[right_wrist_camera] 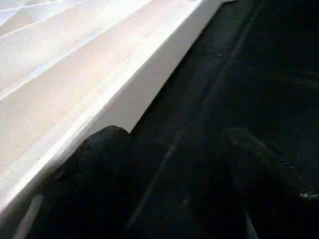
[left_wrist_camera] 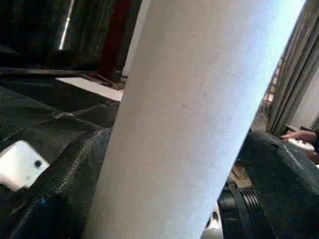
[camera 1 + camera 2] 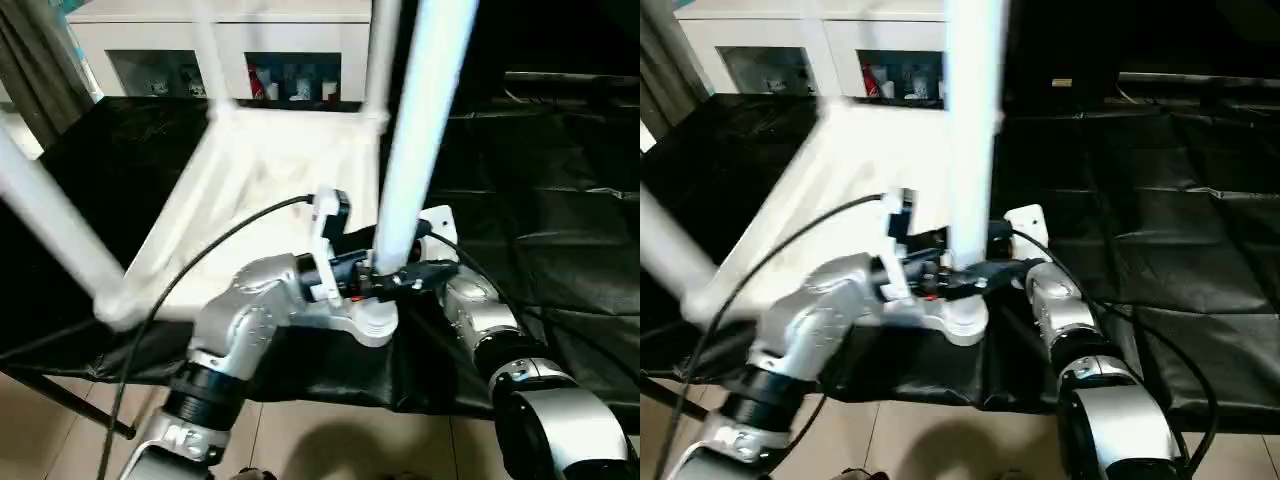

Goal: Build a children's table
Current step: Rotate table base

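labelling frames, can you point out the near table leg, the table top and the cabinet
near table leg (image 3: 425, 120), left eye view, middle of the upright tube
table top (image 3: 275, 165), left eye view, ribbed underside
cabinet (image 3: 150, 40), left eye view, white front frame

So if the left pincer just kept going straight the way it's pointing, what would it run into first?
Almost certainly the white table leg. In the left wrist view the leg stands right ahead of the left pincer, between its black fingers. Whether they already touch it is unclear.
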Robot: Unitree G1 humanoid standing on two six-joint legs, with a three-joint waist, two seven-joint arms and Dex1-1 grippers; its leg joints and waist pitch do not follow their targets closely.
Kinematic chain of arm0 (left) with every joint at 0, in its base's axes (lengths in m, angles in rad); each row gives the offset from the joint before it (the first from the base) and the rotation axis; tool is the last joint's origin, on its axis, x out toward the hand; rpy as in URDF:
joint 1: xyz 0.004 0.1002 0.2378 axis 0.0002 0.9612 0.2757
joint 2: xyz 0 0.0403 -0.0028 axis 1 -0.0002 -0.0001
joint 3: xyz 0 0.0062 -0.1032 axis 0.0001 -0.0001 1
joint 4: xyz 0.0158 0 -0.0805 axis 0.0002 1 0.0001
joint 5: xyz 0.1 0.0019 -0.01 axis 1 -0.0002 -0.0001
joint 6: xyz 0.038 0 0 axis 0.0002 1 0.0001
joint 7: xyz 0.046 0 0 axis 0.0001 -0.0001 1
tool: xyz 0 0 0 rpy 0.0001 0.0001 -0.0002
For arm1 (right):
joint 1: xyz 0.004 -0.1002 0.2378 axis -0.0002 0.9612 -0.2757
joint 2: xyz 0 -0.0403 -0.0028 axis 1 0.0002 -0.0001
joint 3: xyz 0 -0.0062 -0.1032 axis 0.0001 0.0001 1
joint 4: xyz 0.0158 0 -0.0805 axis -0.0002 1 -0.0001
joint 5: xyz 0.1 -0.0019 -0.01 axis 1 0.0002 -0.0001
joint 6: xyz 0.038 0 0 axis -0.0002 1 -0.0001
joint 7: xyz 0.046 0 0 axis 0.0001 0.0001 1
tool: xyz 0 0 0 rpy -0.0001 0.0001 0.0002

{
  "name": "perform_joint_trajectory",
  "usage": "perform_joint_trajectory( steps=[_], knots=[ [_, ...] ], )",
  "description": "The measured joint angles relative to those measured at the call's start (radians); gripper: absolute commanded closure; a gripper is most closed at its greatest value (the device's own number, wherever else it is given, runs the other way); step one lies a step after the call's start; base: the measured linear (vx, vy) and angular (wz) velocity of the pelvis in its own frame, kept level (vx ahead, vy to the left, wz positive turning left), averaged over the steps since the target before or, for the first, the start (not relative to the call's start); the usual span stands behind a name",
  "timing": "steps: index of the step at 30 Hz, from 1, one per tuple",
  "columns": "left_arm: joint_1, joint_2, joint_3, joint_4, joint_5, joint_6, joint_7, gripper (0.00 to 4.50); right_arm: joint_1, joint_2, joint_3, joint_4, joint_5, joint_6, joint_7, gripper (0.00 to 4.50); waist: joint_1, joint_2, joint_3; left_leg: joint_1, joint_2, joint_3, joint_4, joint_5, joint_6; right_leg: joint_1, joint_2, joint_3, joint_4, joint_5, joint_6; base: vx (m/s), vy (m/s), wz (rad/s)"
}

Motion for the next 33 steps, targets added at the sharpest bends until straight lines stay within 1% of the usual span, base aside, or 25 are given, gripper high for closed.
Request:
perform_joint_trajectory(
  steps=[5,7,8,10,13,14,15,16,18,19,21,22,23,25,26,27,30,33],
  knots=[
    [-0.027,-0.008,-0.001,0.071,0.062,-0.063,0.058,0.02,0.000,0.015,0.017,0.001,-0.020,-0.016,-0.013,0.88,0.003,0.000,0.000,0.000,0.000,0.000,0.000,0.000,0.000,0.000,0.000,0.000,0.000,0.000,0.000,0.000,0.000,0.00],
    [-0.047,0.013,-0.003,0.105,0.113,-0.094,0.094,0.02,-0.004,0.010,0.015,0.009,-0.020,-0.018,-0.037,0.88,0.005,0.000,0.000,0.000,0.000,0.000,0.000,0.000,0.000,0.000,0.000,0.000,0.000,0.000,0.000,0.000,0.000,0.00],
    [-0.047,0.034,-0.007,0.108,0.131,-0.099,0.099,0.02,-0.005,0.003,0.010,0.010,-0.019,-0.018,-0.042,0.88,0.006,0.000,0.000,0.000,0.000,0.000,0.000,0.000,0.000,0.000,0.000,0.000,0.000,0.000,0.000,0.000,0.000,0.00],
    [-0.040,0.077,-0.016,0.103,0.154,-0.101,0.090,0.02,-0.007,-0.040,-0.012,0.010,-0.015,-0.019,-0.048,0.88,0.014,0.000,0.000,0.000,0.000,0.000,0.000,0.000,0.000,0.001,0.000,-0.001,0.000,0.000,0.000,0.000,0.000,0.00],
    [-0.003,0.137,-0.022,0.085,0.172,-0.092,0.062,0.02,-0.014,-0.089,-0.023,0.000,-0.005,-0.022,-0.029,0.88,0.013,0.000,0.000,0.000,0.000,0.000,0.001,0.000,0.000,0.001,0.000,0.000,0.000,0.001,-0.001,0.000,0.000,0.00],
    [0.014,0.159,-0.026,0.076,0.177,-0.087,0.047,0.29,-0.014,-0.101,-0.023,-0.006,-0.001,-0.022,-0.015,0.88,0.013,0.000,0.000,0.000,0.000,0.000,0.001,0.000,0.000,0.000,0.000,-0.001,0.000,0.001,-0.001,0.000,0.000,0.00],
    [0.042,0.196,-0.039,0.058,0.186,-0.077,0.020,0.36,-0.007,-0.119,-0.020,-0.024,0.003,-0.021,0.016,0.88,0.014,0.000,0.000,0.000,0.001,0.000,0.001,0.000,0.000,0.000,0.000,-0.001,0.000,0.000,-0.001,0.000,0.000,0.00],
    [0.063,0.233,-0.058,0.038,0.197,-0.071,-0.003,0.36,0.008,-0.137,-0.015,-0.053,0.002,-0.022,0.051,0.88,0.017,0.000,0.000,0.000,0.001,0.000,0.001,0.000,0.000,0.000,0.000,-0.002,0.000,0.000,-0.001,0.000,0.000,0.00],
    [0.102,0.303,-0.094,0.024,0.237,-0.075,-0.044,0.59,0.056,-0.191,0.008,-0.127,0.001,-0.019,0.153,0.88,0.027,0.000,0.000,0.000,0.001,0.000,0.001,0.000,0.000,0.000,0.000,-0.002,-0.001,0.000,0.000,0.000,0.000,0.00],
    [0.113,0.320,-0.102,0.026,0.251,-0.080,-0.050,0.59,0.073,-0.207,0.017,-0.148,0.001,-0.014,0.188,0.88,0.030,0.000,0.000,-0.001,0.001,0.000,0.001,0.000,0.000,0.001,0.000,-0.002,-0.001,0.000,0.000,0.000,0.000,0.00],
    [0.118,0.331,-0.105,0.045,0.277,-0.106,-0.047,0.85,0.133,-0.234,0.036,-0.229,0.006,0.004,0.289,0.88,0.040,0.000,0.000,-0.001,0.000,0.000,0.001,0.000,0.000,0.001,0.000,-0.001,-0.001,0.000,-0.001,0.000,0.000,0.00],
    [0.117,0.332,-0.104,0.049,0.281,-0.117,-0.045,0.90,0.152,-0.239,0.043,-0.251,0.007,0.011,0.323,0.88,0.043,0.000,0.000,-0.001,0.000,0.001,0.001,0.000,0.000,0.002,-0.001,0.000,-0.001,0.000,-0.001,0.000,0.000,0.00],
    [0.112,0.327,-0.106,0.054,0.292,-0.130,-0.043,0.90,0.180,-0.251,0.054,-0.295,0.015,0.027,0.362,0.88,0.048,0.000,0.000,-0.001,0.000,0.001,0.001,0.000,0.000,0.002,-0.001,0.000,-0.001,0.001,-0.001,0.000,0.000,0.00],
    [0.099,0.331,-0.113,0.075,0.316,-0.156,-0.039,1.21,0.243,-0.287,0.076,-0.405,0.049,0.067,0.451,0.88,0.056,0.001,0.000,0.000,0.000,0.001,0.001,0.000,0.000,0.002,-0.001,0.000,-0.001,0.001,-0.001,0.000,0.000,0.00],
    [0.092,0.340,-0.113,0.090,0.325,-0.161,-0.035,1.30,0.269,-0.308,0.081,-0.455,0.064,0.088,0.488,0.88,0.056,0.001,0.000,0.000,0.000,0.001,0.001,0.000,0.000,0.002,-0.001,0.000,-0.001,0.001,-0.001,0.000,0.000,0.00],
    [0.086,0.357,-0.114,0.105,0.339,-0.166,-0.033,1.30,0.307,-0.344,0.091,-0.534,0.091,0.122,0.541,0.88,0.056,0.001,0.001,0.000,0.000,0.000,0.000,0.000,0.000,0.003,0.000,0.000,-0.001,0.001,-0.001,0.000,0.000,0.00],
    [0.076,0.373,-0.115,0.140,0.358,-0.175,-0.036,1.59,0.378,-0.411,0.099,-0.690,0.146,0.198,0.638,0.88,0.055,0.002,0.000,0.001,0.000,0.000,0.000,0.000,0.000,0.003,0.000,0.000,-0.001,0.001,0.000,0.000,0.000,0.00],
    [0.061,0.369,-0.124,0.164,0.374,-0.192,-0.054,1.84,0.429,-0.438,0.101,-0.816,0.189,0.272,0.713,0.88,0.052,0.003,0.000,0.001,0.000,0.000,-0.001,0.000,0.000,0.002,0.000,0.000,-0.001,0.001,0.000,0.000,0.000,0.00]
  ],
)
